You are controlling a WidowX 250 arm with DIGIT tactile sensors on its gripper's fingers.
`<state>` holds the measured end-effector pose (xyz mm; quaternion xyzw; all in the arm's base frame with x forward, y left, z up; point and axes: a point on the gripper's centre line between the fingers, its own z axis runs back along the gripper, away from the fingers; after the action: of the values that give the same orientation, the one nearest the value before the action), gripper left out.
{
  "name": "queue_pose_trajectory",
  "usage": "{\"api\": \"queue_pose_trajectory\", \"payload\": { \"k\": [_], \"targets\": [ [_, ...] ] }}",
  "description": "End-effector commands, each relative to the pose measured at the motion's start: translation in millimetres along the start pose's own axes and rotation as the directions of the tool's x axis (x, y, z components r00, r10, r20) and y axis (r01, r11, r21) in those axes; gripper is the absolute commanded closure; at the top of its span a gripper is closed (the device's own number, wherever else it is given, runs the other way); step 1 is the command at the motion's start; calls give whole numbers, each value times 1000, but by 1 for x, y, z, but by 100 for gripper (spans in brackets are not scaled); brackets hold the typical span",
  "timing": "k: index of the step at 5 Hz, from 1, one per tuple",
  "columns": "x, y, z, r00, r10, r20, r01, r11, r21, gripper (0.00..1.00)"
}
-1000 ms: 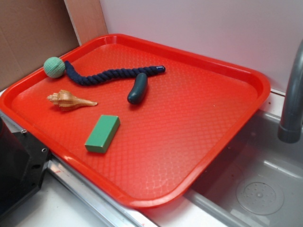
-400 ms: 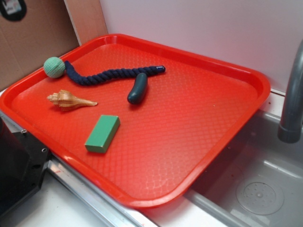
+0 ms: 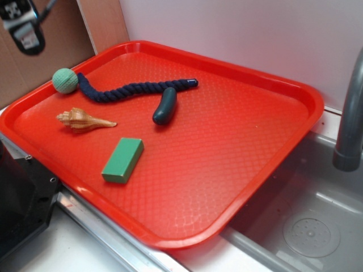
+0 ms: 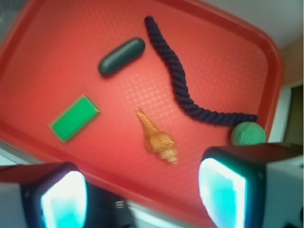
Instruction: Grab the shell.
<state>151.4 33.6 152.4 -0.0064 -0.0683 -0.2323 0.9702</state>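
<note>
- The small tan-and-orange spiral shell (image 3: 84, 120) lies on its side in the left part of the red textured plastic tray (image 3: 244, 170), knobbly end toward the left rim, pointed tip toward the tray's middle; nothing touches it.
- The black-and-white pincer (image 3: 22, 25) hangs high in the upper left corner of the exterior view, well apart from the shell. In the wrist view its two pads (image 4: 222, 192) stand wide apart at the lower edge, released and empty.
- The shell (image 4: 156, 138) sits above and between the pads in the wrist view, lying at a slant. A descent without matching that slant would likely close on the thin tip, which may squirt out.
- The shell's ridged, tapering, hard body offers poor flat faces; a grip near the tip could let it pivot or slip.
- The green rectangular block (image 3: 122, 160) lies near the shell, and the green ball (image 3: 65, 80) on the dark blue twisted rope (image 3: 136, 90) lies beyond it; a drifting approach could nudge either.
- Dropping too low risks jamming the pads against the tray.
- The dark green pickle-shaped object (image 3: 165, 106) is well apart, an unlikely obstacle.
</note>
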Motion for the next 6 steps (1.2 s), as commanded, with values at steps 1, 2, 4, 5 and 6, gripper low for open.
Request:
{"api": "queue_pose_trajectory", "payload": {
  "k": [1, 2, 4, 5, 6],
  "targets": [
    [4, 14, -55, 969, -249, -2, 248, 968, -31, 0],
    [-2, 18, -79, 956, -290, -39, 288, 956, -54, 0],
    [-12, 15, -113, 942, -308, -136, 300, 951, -75, 0],
    [-15, 14, -123, 937, -299, -182, 294, 954, -51, 0],
    [-14, 12, -129, 940, -273, -204, 271, 962, -42, 0]
  ]
}}
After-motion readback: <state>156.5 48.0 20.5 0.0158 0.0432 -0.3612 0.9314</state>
